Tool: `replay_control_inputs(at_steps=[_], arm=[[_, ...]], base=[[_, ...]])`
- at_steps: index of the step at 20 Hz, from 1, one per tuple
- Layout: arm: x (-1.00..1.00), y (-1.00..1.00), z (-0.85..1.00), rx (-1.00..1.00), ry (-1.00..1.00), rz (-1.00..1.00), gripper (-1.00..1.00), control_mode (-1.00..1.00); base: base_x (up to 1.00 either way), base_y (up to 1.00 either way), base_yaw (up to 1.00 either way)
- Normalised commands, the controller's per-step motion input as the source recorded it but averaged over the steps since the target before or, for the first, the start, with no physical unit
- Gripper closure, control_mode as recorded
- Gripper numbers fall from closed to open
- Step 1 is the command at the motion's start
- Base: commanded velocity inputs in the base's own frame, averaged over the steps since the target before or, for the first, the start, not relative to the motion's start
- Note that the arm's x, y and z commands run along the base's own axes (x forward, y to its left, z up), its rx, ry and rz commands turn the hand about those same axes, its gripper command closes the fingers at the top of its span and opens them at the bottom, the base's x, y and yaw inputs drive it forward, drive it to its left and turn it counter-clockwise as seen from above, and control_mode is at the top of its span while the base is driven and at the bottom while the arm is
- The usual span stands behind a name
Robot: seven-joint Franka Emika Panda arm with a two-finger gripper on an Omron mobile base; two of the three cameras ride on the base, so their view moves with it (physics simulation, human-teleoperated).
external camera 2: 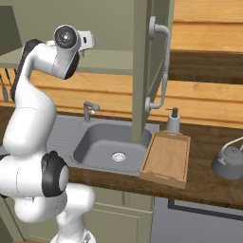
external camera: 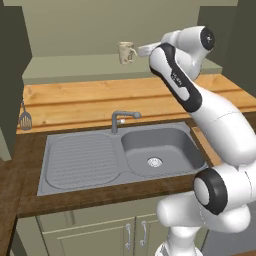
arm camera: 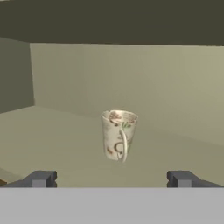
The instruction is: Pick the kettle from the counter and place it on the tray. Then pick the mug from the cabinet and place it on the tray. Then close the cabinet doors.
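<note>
With its two fingertips spread wide apart and nothing between them, the gripper (arm camera: 112, 178) is aimed straight at the mug (arm camera: 119, 134), which stands upright on the cabinet (arm camera: 61, 131) shelf, near the middle of its depth, handle turned toward the hand. A clear gap separates the fingertips from the mug, so no contact has been made. From the left base view the hand sits just beside the mug (external camera: 126, 52), level with it, at the front edge of the pale shelf.

Judging by this, the mug step is in hand, at the approach stage. Yet the kettle (external camera 2: 229, 161) rests on the counter (external camera 2: 204, 182) toward its right end, well apart from the tray (external camera 2: 165, 159), which lies bare against the right rim of the sink (external camera 2: 107, 147); so the kettle step looks undone. One of the cabinet doors (external camera 2: 144, 71) hangs open above the tray's far edge, just beside the soap bottle (external camera 2: 173, 121).

The next move probably calls for a straight advance along the shelf until the fingers flank the mug's body, clear of the handle, then closing. Pushing too far could nudge the mug toward the back wall or tip it.
</note>
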Motion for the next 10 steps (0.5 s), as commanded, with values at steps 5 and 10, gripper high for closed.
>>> replay_control_inputs(at_steps=[5,10], arm=[[0.24,-0.01,0.0,0.0,0.0,0.0,-1.0,-1.0],[0.27,0.0,-0.01,0.0,0.0,0.01,-1.0,-1.0]], base=[[0.0,0.0,0.0],[0.0,0.0,0.0]])
